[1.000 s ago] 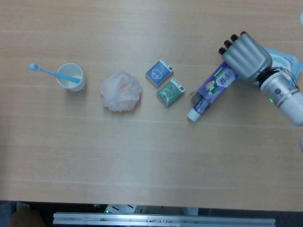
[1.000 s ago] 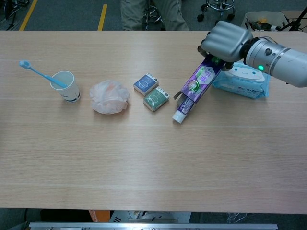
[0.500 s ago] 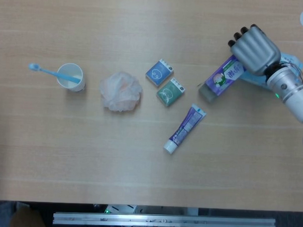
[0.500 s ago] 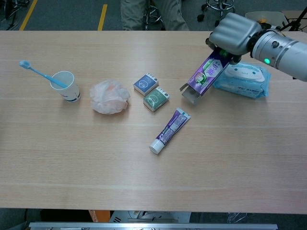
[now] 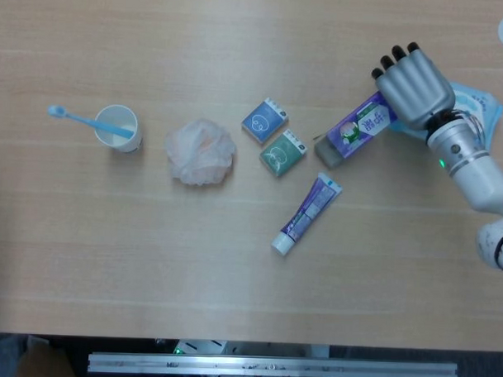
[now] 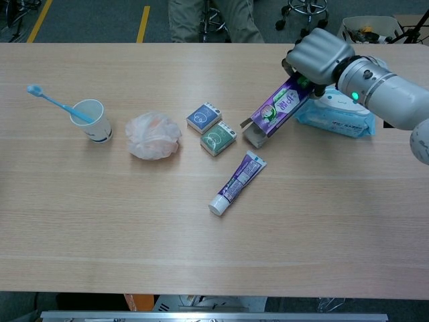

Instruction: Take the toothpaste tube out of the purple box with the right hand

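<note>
Wooden desk point(image 5: 108, 258). Your right robot hand point(image 5: 414, 85) clamps the purple box point(image 5: 355, 130), upper right. Toothpaste tube point(image 5: 307, 214) lies free lower-left of it, diagonal, cap down-left.

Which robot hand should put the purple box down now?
The right robot hand, probably. It already holds the purple box, tilted with its open end near the table. The toothpaste tube lies out on the table. No left robot hand shows in either view.

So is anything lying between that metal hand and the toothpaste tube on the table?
Only the purple cardboard box, which the right hand itself grips. The purple-and-white toothpaste tube lies free on the wooden table below the box's open end, with bare tabletop between.
</note>
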{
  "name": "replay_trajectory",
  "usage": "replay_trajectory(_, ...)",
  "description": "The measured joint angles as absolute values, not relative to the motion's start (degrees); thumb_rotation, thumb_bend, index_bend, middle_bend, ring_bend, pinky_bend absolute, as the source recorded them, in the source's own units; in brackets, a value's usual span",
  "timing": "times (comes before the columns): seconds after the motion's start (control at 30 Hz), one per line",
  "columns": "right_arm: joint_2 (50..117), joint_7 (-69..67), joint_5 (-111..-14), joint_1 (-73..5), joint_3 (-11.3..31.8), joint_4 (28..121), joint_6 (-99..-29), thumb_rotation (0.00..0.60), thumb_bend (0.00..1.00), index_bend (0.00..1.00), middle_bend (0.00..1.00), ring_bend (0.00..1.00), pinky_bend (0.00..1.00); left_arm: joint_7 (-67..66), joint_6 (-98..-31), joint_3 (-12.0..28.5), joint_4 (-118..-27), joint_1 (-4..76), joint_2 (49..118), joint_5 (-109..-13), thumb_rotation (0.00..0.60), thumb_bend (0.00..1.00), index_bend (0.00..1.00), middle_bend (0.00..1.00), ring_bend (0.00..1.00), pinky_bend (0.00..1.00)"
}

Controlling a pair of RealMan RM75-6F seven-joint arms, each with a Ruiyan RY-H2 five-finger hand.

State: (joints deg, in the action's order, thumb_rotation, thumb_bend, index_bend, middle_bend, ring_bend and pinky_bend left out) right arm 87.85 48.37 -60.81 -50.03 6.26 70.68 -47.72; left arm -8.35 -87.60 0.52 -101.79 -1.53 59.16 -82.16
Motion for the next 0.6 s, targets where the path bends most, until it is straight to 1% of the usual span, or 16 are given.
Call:
replay_trajectory(0.07, 88.7, 49.9, -59.3, -50.1, 6.4, 70.3, -48.4, 0.600, 0.15, 0.26, 0.31, 0.19, 0.29, -8.3, -87.6, 0.5, -101.8, -1.5, 59.1, -82.2, 0.600, 0.32, 0.00, 0.00, 0.00, 0.05)
replay_trajectory(0.13, 89.4, 51.2, -57.6, -50.1, 6.6, 70.2, -49.0, 0.600, 0.15, 0.16, 0.27, 0.14, 0.22, -8.3, -87.6, 0.6, -101.8, -1.5, 59.1, -82.3, 0.600, 0.32, 0.00, 0.00, 0.00, 0.05)
replay_trajectory(0.23, 89.7, 53.1, -55.0, -50.2, 6.8, 70.2, -49.8, 0.600, 0.15, 0.03, 0.19, 0.08, 0.16, -8.2, -87.8, 0.7, -101.7, -1.5, 59.1, -82.3, 0.600, 0.32, 0.00, 0.00, 0.00, 0.05)
replay_trajectory(0.3, 89.6, 54.1, -53.9, -50.1, 6.9, 70.7, -50.7, 0.600, 0.15, 0.00, 0.18, 0.07, 0.15, -8.2, -87.7, 0.7, -101.7, -1.5, 59.0, -82.3, 0.600, 0.32, 0.00, 0.00, 0.00, 0.05)
replay_trajectory(0.43, 88.1, 52.9, -54.4, -49.3, 6.9, 73.5, -52.5, 0.600, 0.15, 0.00, 0.18, 0.06, 0.15, -7.9, -87.8, 0.8, -101.8, -1.5, 59.0, -82.3, 0.600, 0.32, 0.00, 0.00, 0.00, 0.05)
replay_trajectory(0.6, 83.3, 49.0, -56.6, -45.6, 6.1, 80.6, -57.5, 0.600, 0.15, 0.01, 0.18, 0.06, 0.16, -7.6, -87.4, 0.9, -101.5, -1.1, 59.0, -82.5, 0.600, 0.32, 0.00, 0.00, 0.00, 0.05)
